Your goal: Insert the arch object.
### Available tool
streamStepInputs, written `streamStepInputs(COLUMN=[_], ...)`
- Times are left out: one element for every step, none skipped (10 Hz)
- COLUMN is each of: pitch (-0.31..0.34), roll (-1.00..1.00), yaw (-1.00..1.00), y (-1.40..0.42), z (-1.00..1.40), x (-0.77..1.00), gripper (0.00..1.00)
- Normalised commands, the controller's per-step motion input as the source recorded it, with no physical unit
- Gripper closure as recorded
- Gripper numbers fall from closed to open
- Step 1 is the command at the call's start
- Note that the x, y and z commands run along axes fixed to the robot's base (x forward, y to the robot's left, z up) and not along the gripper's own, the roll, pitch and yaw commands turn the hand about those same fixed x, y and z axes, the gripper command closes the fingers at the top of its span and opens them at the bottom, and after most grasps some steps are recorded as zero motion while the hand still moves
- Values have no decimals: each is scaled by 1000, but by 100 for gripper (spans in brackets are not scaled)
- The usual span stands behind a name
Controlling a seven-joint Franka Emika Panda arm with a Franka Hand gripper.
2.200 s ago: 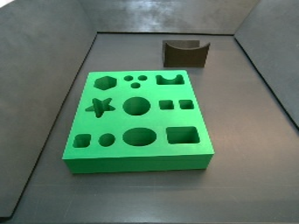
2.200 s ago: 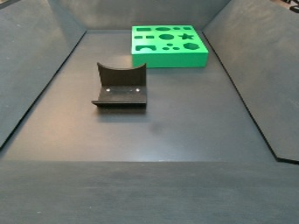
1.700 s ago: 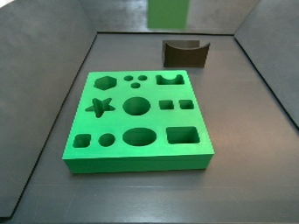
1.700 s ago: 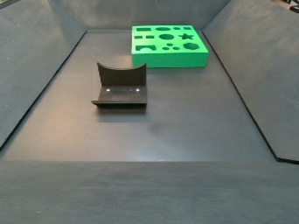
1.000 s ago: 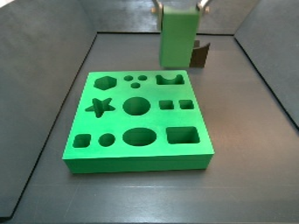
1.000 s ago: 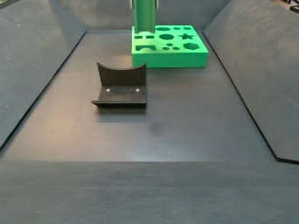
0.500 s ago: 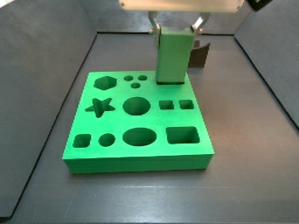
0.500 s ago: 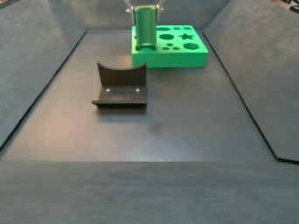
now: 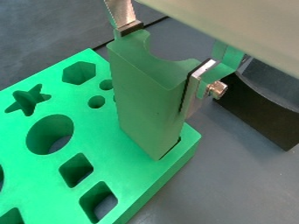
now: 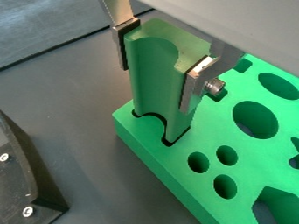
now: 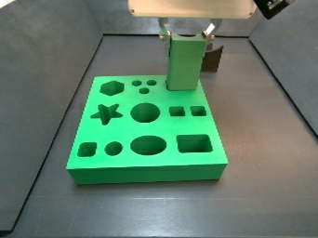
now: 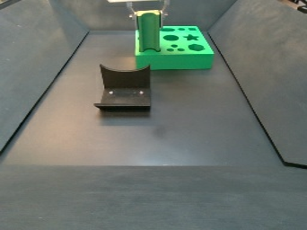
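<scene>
The arch object is standing upright over the far right corner of the green board, its lower end meeting the board at the arch-shaped hole, which it is covering in both side views. The hand is clamping it near the top, one silver finger pressing each flank, so the block is filling the gap between them. In a wrist view the block's foot is appearing to sit just inside the board's corner opening, though how deep is hard to tell. This looks like the insertion step itself, partway in. The next move probably calls for a straight push down with the block kept vertical, then letting go. The dark fixture is sitting well apart on the table, nearer the middle.
</scene>
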Motion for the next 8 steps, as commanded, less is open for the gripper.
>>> streamStepInputs(pitch=[0,4,0,-69,-300,-276,-20,0], roll=[166,96,0,20,34,19,-51,14], yaw=[0,-146,-346,-366,-320,-243,0,0], y=[94,86,43,0,-97,-77,14,-6], z=[-503,-477,-200,-243,-629,-694,-163,0], x=[240,226,0,-49,-223,-160,0,0], gripper=[100,100,100,100,100,100,100,100])
